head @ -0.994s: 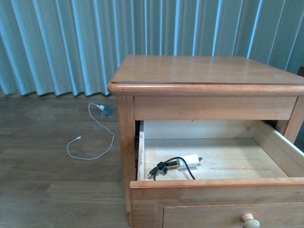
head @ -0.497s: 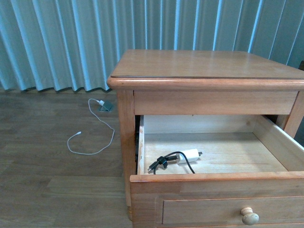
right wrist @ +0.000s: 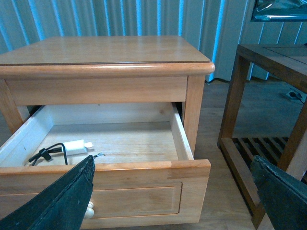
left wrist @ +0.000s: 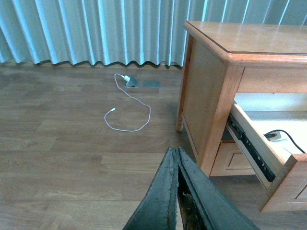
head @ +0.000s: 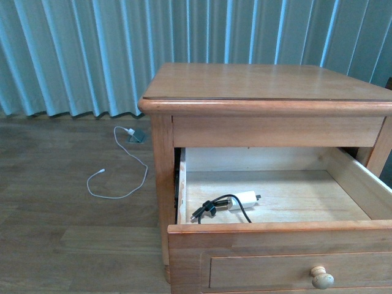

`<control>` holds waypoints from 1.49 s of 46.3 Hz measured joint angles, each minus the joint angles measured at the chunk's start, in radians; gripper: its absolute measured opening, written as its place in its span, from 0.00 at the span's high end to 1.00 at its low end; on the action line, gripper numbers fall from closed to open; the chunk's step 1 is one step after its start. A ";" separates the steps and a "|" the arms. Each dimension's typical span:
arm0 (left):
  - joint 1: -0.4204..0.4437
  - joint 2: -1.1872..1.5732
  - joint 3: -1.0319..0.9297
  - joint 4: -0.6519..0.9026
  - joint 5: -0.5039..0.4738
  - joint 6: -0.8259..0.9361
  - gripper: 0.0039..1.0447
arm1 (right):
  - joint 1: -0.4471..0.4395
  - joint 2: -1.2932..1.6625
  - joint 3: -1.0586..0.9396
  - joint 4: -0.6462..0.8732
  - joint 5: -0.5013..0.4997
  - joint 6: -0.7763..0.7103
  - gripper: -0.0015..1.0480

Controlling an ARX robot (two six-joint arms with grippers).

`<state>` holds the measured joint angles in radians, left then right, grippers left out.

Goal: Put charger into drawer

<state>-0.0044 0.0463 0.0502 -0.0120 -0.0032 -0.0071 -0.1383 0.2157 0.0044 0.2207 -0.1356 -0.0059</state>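
**Charger in drawer; drawer open; both grippers empty**

Charger (head: 244, 199) lies on the floor of the drawer (head: 275, 229), which stands pulled out of the nightstand (head: 263, 82). In the front view, reading the drawer floor as a dial, the charger sits at about 7 o'clock, near the front wall and the left side. Its long axis runs roughly 9-to-3, with the white body and prongs toward 3 and the coiled black cable bunched toward 9. Nothing touches it.

Left gripper (left wrist: 175, 154): fingers pressed together, holding nothing. It is out over the wood floor beside the nightstand and sees the drawer side-on.

Right gripper (right wrist: 172, 160): fingers spread wide, holding nothing, squarely facing the drawer front.

Neither arm shows in the front view.

Judgement: the placing looks done, and what may remain is pushing the drawer shut. That move turns on the drawer front, not on the charger. I rate the right arm nearer and better lined up, with the knob (head: 321, 277) at about 5 o'clock on the front panel. The push would run 6-to-12, across the charger's long axis, so the charger may slide a little. I would check that the cable loop near the front wall clears the rail above.

Thin white cable (head: 119, 177) on the floor, at 9 o'clock from the nightstand, is not my item, so I leave it.
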 joint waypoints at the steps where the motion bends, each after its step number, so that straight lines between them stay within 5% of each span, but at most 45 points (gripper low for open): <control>1: 0.000 -0.001 -0.002 0.000 0.000 0.000 0.96 | 0.000 0.000 0.000 0.000 0.000 0.000 0.08; 27: 0.001 -0.043 -0.038 0.006 0.000 0.000 0.96 | 0.000 0.000 0.000 0.000 0.000 0.000 0.08; 38: 0.001 -0.044 -0.038 0.006 0.000 0.000 0.56 | 0.004 0.018 -0.002 0.113 -0.023 -0.120 0.08; 50: 0.001 -0.044 -0.038 0.006 0.000 0.000 0.05 | 0.076 0.315 0.094 -0.089 -0.008 -0.195 0.08; 69: 0.001 -0.045 -0.038 0.006 0.000 0.002 0.06 | 0.212 1.020 0.296 0.204 -0.005 -0.119 0.08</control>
<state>-0.0032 0.0017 0.0120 -0.0059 -0.0032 -0.0051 0.0738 1.2358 0.3004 0.4252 -0.1402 -0.1246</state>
